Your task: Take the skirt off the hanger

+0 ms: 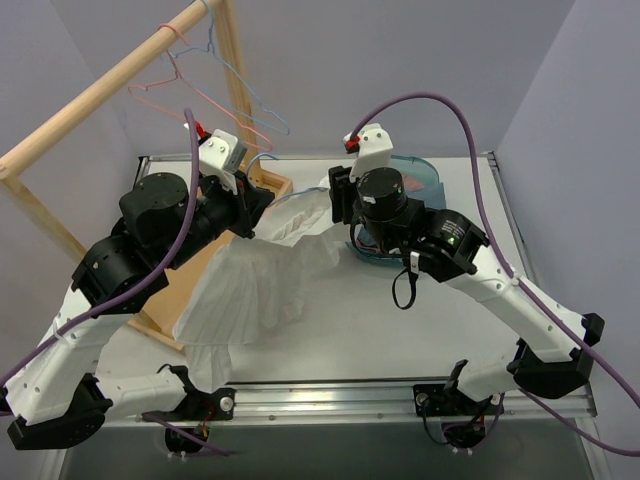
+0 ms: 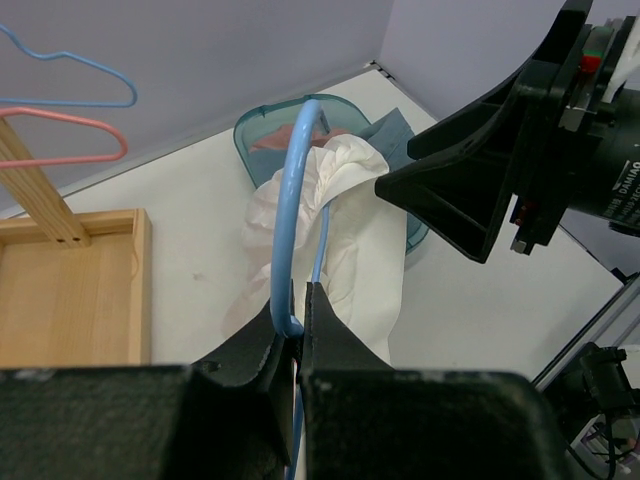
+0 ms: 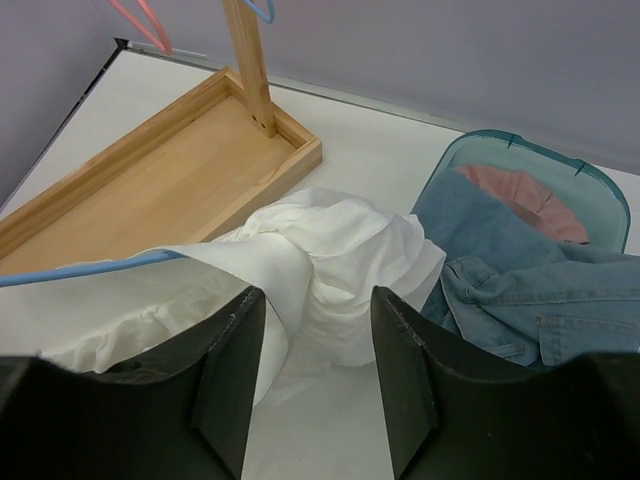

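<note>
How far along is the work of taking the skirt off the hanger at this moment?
Done: the left end effector is shut on the blue hanger. In hand: the right end effector, open, straddles the bunched white skirt. Left: grip the skirt and pull it off; the hanger wire is still inside the cloth.

blue hangers [image 2: 287, 215] two; pink hanger [image 2: 70, 122] one; white skirt [image 1: 250, 285] one; teal bin [image 2: 250, 135] one; wooden rack [image 1: 90, 95] one; denim garment [image 3: 520, 270] one

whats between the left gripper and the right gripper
The blue hanger, held by the left gripper, with the white skirt bunched on it; clearest in the left wrist view.
</note>
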